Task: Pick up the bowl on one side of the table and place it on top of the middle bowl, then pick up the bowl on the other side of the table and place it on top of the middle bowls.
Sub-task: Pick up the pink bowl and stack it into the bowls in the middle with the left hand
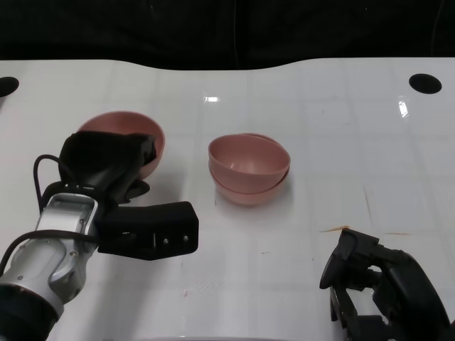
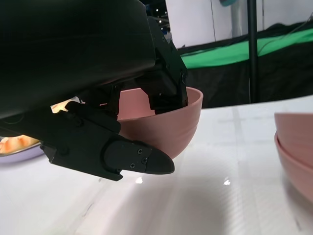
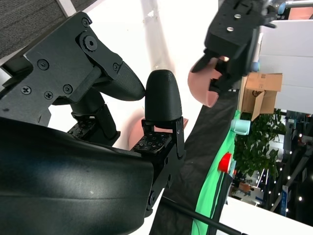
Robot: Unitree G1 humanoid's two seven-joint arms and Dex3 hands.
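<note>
A pink bowl (image 1: 121, 131) is held up over the white table's left side. My left hand (image 1: 106, 170) covers its near side, fingers (image 2: 166, 93) hooked over the rim and thumb (image 2: 139, 161) against the outer wall of the bowl (image 2: 181, 122). Two pink bowls are stacked in the middle (image 1: 249, 170); their edge shows in the left wrist view (image 2: 296, 147). My right hand (image 1: 377, 291) hovers low at the front right with fingers (image 3: 164, 98) together and nothing in it. The right wrist view catches the left bowl (image 3: 203, 83) far off under the left hand (image 3: 234, 34).
The white table (image 1: 341, 142) has a dark round hole at the back right (image 1: 425, 83) and another at the back left edge (image 1: 6, 87). A small orange mark (image 1: 334, 229) lies in front of my right hand. Black and green backdrop stands beyond the table (image 2: 244, 58).
</note>
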